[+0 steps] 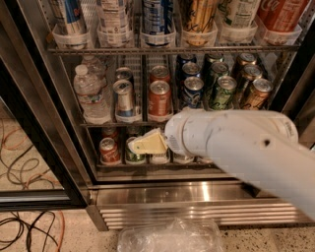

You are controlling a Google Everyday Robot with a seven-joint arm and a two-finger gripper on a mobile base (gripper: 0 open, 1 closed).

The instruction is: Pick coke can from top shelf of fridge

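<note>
Fridge [197, 193] top shelf [172, 49] cups [160, 38] hold the coke can [283, 14]; tool [147, 143] hangs low.

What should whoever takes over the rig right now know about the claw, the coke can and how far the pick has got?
Claw: low, in front of the cans on the bottom rack, far below and to the left of the target.
Coke can: upright in the rightmost cup on the top shelf, at the upper right of the fridge; untouched.
Arm: crosses the lower right of the view, hiding part of the lower racks.
Done: nothing picked yet.
Left: raise the claw up and to the right to the coke can, grasp it, and draw it out.
</note>
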